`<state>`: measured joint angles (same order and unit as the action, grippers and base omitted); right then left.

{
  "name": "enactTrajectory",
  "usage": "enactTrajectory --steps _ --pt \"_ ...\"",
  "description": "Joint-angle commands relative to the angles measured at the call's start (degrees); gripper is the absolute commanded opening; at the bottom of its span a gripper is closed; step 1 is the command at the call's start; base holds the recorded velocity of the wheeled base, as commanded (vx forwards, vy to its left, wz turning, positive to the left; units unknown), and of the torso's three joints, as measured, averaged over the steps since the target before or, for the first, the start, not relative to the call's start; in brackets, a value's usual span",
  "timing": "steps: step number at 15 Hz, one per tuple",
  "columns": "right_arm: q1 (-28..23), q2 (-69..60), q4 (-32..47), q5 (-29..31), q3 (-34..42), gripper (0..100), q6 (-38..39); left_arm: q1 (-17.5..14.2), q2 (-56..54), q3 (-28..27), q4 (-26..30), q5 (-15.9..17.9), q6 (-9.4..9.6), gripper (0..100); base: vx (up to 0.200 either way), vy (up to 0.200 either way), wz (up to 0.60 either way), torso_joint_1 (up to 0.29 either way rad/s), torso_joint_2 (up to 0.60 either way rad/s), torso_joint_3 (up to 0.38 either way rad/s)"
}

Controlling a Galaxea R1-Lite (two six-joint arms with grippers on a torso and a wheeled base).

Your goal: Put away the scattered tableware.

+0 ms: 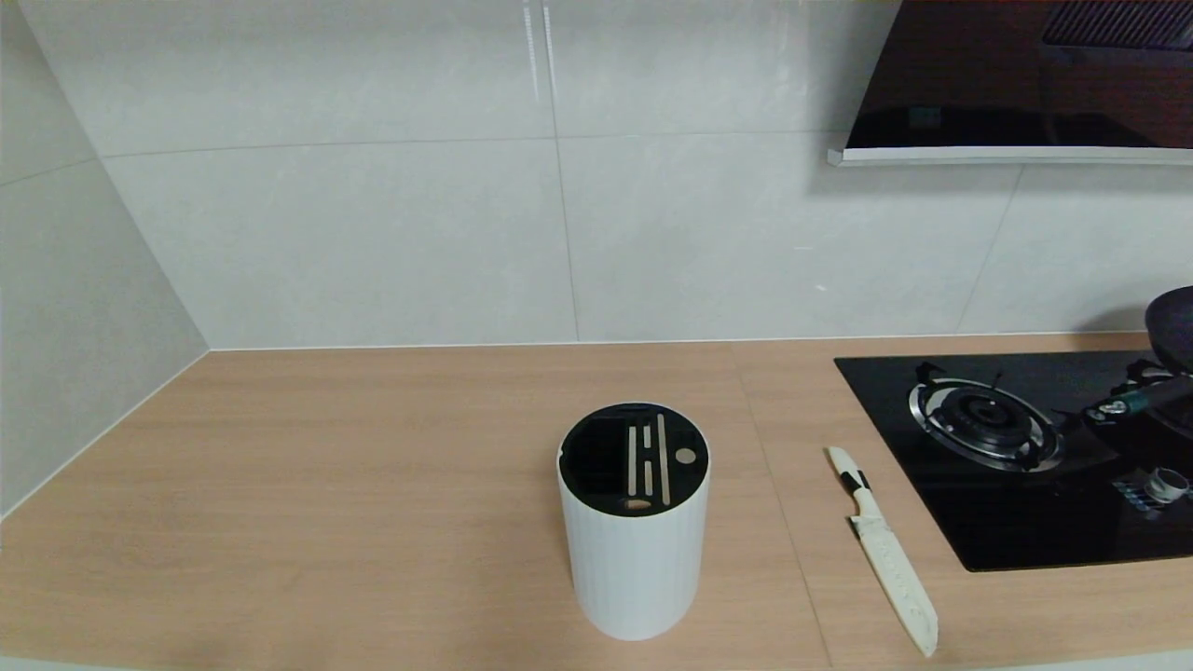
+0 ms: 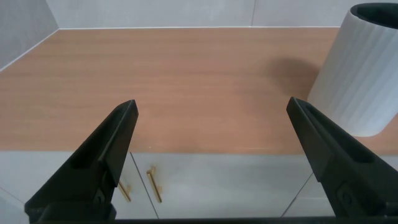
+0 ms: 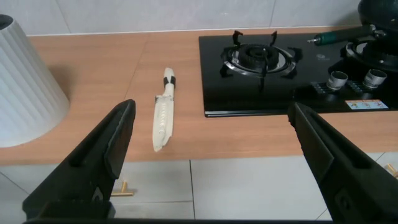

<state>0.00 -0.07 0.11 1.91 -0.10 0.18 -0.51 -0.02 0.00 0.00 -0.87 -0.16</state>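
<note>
Knife [image 1: 881, 550] lying flat on countertop [image 1: 373, 466] between white holder [image 1: 634, 531] and hob [image 1: 1007, 527]. Left gripper [image 2: 211, 106] and right gripper [image 3: 211, 107] spread wide, empty.

Wooden counter [image 1: 373, 485] carries white knife block [image 1: 634, 550], knife [image 1: 885, 550] (lying flat), hob [image 1: 1025, 494].

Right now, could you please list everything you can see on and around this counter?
holder: one, white with black slotted top, upright mid-counter
knife: one, cream with black band, flat between holder and hob
hob: one, black glass, counter's right end
pan: one, dark, hob's far right, cut off
hood: one, dark, wall above hob
counter: one, light wood
left fingers: two, black, open, off front edge near holder
right fingers: two, black, open, off front edge near knife
</note>
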Motion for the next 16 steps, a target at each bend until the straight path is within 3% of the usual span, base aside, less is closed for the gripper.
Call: enactTrajectory --steps 1,9,11,13,16 --pt "0.0 0.07 -0.02 0.02 0.01 100 -0.01 -0.02 0.02 0.0 0.0 -0.01 -0.02 100 0.0 0.0 0.0 0.0 0.0 0.0" --pt "0.0 0.07 -0.02 -0.16 0.01 100 -0.36 -0.02 0.02 0.0 0.0 -0.01 -0.02 100 0.0 0.0 0.0 0.0 0.0 0.0" --pt "0.44 2.09 -0.29 -3.06 -7.9 100 2.19 -0.02 0.02 0.0 0.0 -0.01 -0.02 100 0.0 0.0 0.0 0.0 0.0 0.0" --pt "1.41 9.21 0.15 -7.98 -11.68 100 2.72 -0.02 0.02 0.0 0.0 -0.01 -0.02 100 0.0 0.0 0.0 0.0 0.0 0.0" --pt "1.76 35.67 -0.37 -12.11 -19.85 100 2.72 -0.02 0.02 0.0 0.0 -0.01 -0.02 100 0.0 0.0 0.0 0.0 0.0 0.0"
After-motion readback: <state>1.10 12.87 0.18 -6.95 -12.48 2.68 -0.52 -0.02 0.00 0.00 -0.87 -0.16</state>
